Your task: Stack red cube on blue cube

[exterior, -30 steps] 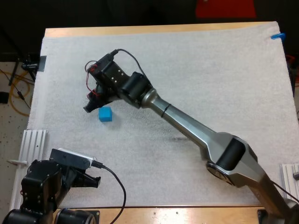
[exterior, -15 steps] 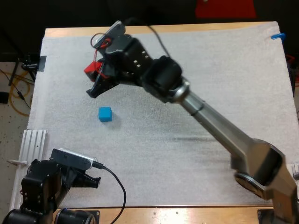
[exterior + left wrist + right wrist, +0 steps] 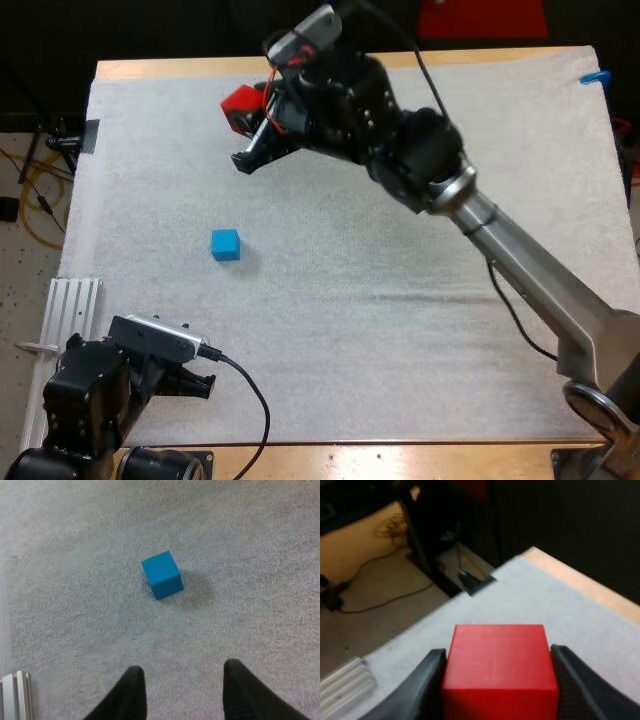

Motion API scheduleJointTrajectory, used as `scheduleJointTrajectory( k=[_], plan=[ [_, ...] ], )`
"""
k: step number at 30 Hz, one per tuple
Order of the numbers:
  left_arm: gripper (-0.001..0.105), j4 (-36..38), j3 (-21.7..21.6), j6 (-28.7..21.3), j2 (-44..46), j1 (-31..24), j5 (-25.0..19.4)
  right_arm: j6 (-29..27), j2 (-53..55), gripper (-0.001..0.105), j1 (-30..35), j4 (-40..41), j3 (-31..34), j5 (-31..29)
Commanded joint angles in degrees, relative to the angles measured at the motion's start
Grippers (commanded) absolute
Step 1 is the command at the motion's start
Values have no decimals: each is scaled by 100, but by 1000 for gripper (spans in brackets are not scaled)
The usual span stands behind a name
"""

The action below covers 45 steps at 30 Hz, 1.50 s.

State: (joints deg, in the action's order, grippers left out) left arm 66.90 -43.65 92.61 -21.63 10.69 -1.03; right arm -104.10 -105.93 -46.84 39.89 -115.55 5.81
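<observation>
While the right gripper point(image 3: 246, 132) is clamping the red cube point(image 3: 240, 106) between its two black fingers point(image 3: 422, 687), it is holding that cube in the air over the far left part of the white mat point(image 3: 420, 340), and the blue cube point(image 3: 226, 244) is sitting on the mat nearer to the arms, well apart from it. In the right wrist view the fingers are pressing on the red cube from both sides, with the cube sitting centred between them, so the hold is looking square. The left gripper point(image 3: 196, 384) is resting at the near left corner with its jaws standing open and clear of anything, and in the left wrist view the blue cube is lying ahead of those fingers, turned a little against their line. As I am judging it, the step in hand is the carry toward the blue cube, and the stack is not yet made. To do it well, the right arm should be bringing the red cube nearward until it is hanging directly above the blue one, turning the wrist so the faces are lining up, then lowering slowly until they are meeting flat, and opening only then. Coming down off-centre or letting go early is risking a topple or a nudge of the blue cube across the mat.
</observation>
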Motion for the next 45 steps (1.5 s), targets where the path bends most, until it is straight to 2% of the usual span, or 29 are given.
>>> scheduleJointTrajectory(
  k=[1, 5, 9, 15, 18, 23, 26, 30, 36, 41, 45],
  plan=[
    [35, -121, -39, -34, 30, -6, -87, 18, 160, 38, -1, -888, 502, 95],
    [35, -165, -39, -34, 30, -6, -87, 243, 265, 38, -20, -2018, 1624, 269],
    [35, -165, -39, -34, 30, -6, -87, 239, 263, 38, -20, -3178, 2622, 358],
    [35, -165, -39, -34, 30, -6, -87, 195, 182, 38, -118, -4714, 3820, 429],
    [35, -165, -39, -6, 30, -6, -87, 195, 41, 38, -157, -5157, 4144, 584],
    [35, -165, -39, 5, 30, -6, -87, 189, -302, 38, -204, -5391, 4182, 748],
    [35, -165, -39, 5, 30, -6, -87, 129, -490, 38, -204, -5612, 4182, 1066],
    [35, -165, -39, 5, 30, -6, -87, -268, -763, 38, -241, -5866, 4182, 1592],
    [35, -165, -39, -11, 30, -6, -87, -716, -1108, 38, -351, -6154, 4182, 2001],
    [35, -208, -39, -31, 30, -6, -87, -893, -1351, 38, -401, -6595, 4182, 1953],
    [35, -280, -39, -31, 30, -6, -87, -869, -1475, 38, -401, -6602, 4139, 1315]
  ],
)
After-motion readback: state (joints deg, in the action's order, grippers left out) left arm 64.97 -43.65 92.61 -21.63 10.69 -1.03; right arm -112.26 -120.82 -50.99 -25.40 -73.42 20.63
